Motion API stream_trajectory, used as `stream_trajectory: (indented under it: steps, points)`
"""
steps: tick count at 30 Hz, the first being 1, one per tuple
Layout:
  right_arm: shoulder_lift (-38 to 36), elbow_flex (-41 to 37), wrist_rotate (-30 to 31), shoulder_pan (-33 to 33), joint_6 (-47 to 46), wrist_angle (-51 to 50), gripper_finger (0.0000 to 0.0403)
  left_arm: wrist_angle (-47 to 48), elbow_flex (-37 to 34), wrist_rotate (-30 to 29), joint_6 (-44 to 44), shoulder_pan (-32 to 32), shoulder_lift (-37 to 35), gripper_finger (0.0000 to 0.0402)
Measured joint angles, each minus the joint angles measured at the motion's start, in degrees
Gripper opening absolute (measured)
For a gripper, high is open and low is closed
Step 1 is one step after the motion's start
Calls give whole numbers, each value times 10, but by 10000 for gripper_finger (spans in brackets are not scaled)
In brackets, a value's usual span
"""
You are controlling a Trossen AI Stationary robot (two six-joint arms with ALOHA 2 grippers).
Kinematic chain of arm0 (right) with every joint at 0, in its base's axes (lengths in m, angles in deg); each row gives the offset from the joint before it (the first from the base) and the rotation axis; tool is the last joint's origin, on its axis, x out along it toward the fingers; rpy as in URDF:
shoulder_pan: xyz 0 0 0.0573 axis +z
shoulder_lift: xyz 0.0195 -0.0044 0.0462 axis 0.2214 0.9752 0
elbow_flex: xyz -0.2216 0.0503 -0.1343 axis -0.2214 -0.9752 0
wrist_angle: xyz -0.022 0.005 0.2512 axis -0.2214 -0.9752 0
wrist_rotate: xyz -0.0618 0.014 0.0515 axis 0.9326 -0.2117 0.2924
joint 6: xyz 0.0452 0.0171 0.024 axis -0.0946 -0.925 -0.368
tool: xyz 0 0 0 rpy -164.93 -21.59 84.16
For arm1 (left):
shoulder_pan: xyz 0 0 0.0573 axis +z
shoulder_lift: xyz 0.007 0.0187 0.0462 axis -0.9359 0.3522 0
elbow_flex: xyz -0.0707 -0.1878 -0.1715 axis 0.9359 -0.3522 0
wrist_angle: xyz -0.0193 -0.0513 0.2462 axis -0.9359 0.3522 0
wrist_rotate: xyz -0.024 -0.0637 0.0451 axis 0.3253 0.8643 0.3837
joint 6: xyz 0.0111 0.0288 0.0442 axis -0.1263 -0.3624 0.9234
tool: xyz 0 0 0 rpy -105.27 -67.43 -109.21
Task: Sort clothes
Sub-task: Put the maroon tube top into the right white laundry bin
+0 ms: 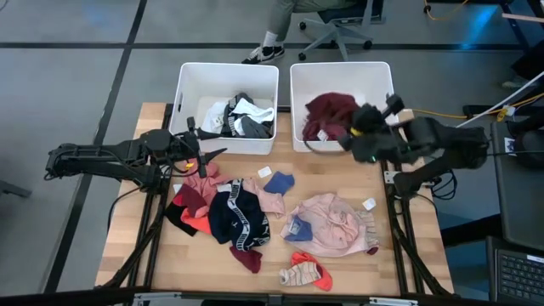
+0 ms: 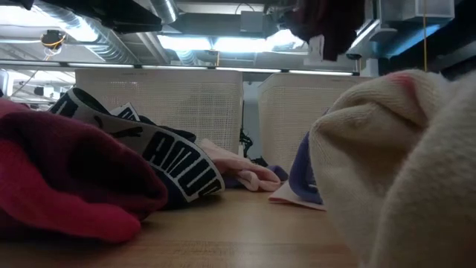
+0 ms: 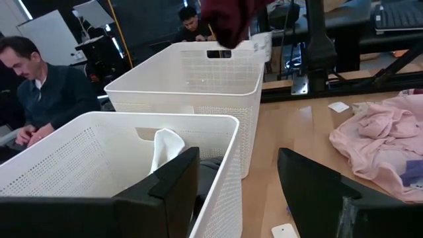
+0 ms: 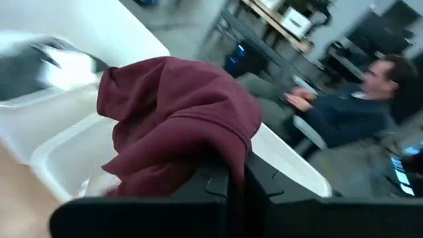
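The right hand is up over the right bin, pinching a maroon garment that hangs from its fingers above the bin's opening; the right wrist view shows the cloth bunched right at the fingertips, with white bin wall beneath. So the step in hand looks like the drop: a coloured piece being carried to the right bin. Whether part of that cloth already rests inside, I can't quite say from above.

The left bin holds a few white, grey and black pieces (lights and darks there, it seems). The left hand waits well up, just in front of that bin, its fingers spread and holding nothing, as the left wrist view makes plain.

Plenty remains on the tabletop: a red and pink heap, a navy garment with a white band, a large pale pink piece, a small blue one, and a pink-and-tan sock near the front edge.

Next, I'd judge, the right hand needs to spread its fingers while well over the bin so the maroon cloth falls clear of the rim, then reach back for the pink pile.
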Motion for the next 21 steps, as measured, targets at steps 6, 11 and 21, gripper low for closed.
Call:
stream_trajectory:
  steps: [6,11,21]
  points:
    - [3,-1,-47,-127,65,24,17,0,0,0,2,0,0,194]
    - [6,-20,-127,-220,139,100,17,0,0,0,2,0,0,194]
    - [34,-95,-279,-356,213,228,17,0,0,0,4,0,0,194]
